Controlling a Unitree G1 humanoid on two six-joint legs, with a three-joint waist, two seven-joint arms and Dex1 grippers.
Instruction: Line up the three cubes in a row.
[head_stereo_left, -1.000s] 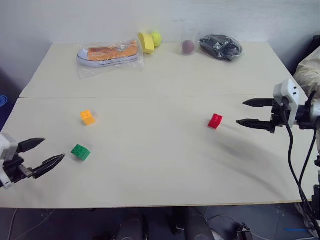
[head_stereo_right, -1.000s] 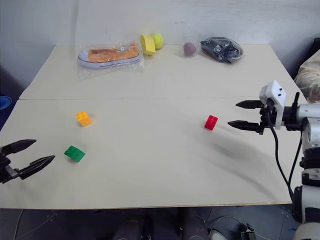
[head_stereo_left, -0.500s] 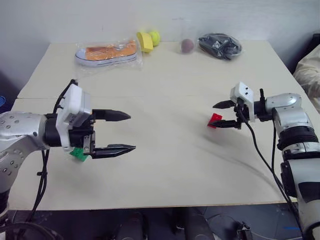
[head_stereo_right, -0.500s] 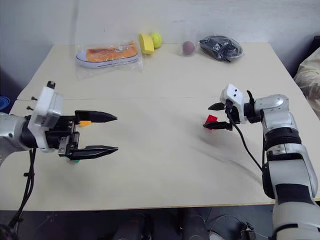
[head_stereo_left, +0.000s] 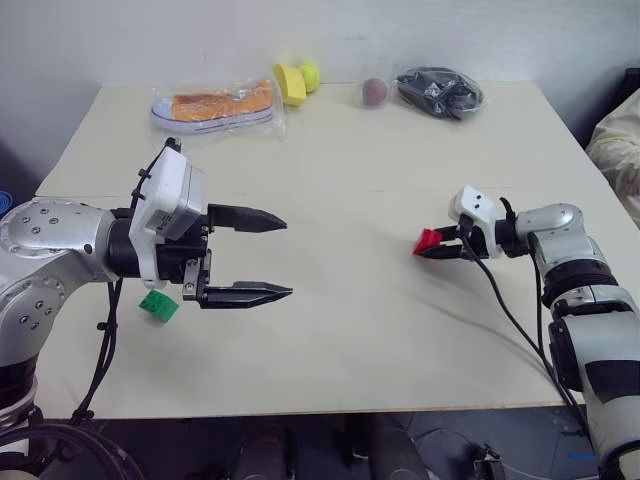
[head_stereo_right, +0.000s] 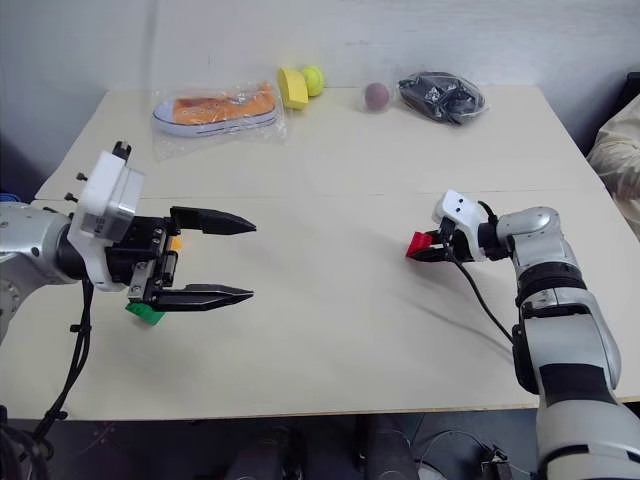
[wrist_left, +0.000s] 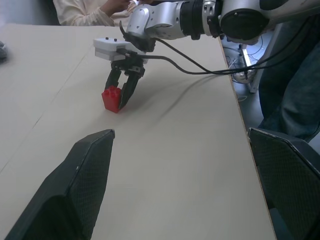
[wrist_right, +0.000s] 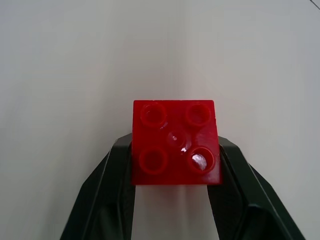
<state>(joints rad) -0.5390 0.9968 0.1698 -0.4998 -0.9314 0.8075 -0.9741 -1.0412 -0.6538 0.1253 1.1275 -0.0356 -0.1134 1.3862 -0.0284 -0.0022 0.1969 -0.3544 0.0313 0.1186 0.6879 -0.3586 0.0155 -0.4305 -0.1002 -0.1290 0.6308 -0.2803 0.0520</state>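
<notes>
On the pale table (head_stereo_left: 330, 350), the near half at six o'clock is largely bare, with open room across the middle between the two arms. A seam crosses the tabletop from nine to three o'clock, and the front edge runs along the bottom of the head views. The clutter keeps to the far edge at twelve o'clock: a bagged orange shoe (head_stereo_left: 212, 104) toward eleven, a yellow object (head_stereo_left: 291, 84) with a yellow-green ball (head_stereo_left: 312, 73) just beside it, a dull purple ball (head_stereo_left: 374, 92), and a dark bagged bundle (head_stereo_left: 441, 91) toward one o'clock.

The red cube (head_stereo_left: 428, 242) sits at three o'clock of the table's middle, studs up, resting on the surface. The right claw (head_stereo_left: 440, 249) is closed on it; the wrist view shows one black finger (wrist_right: 112, 182) pressed to each side of the cube, with the cube between the fingertips.

The left claw (head_stereo_left: 268, 255) hangs above the table at nine o'clock, pointing toward the right arm, its two fingers spread wide apart with nothing between them. The green cube (head_stereo_left: 158, 305) lies on the table below and behind that claw's body, toward seven o'clock, partly hidden by it and apart from the fingertips. The orange-yellow cube (head_stereo_right: 174, 242) shows as a sliver behind the same claw. Both lie well apart from the red cube.

At the right edge, a person's pale sleeve (head_stereo_left: 618, 150) sits just beyond the table.
</notes>
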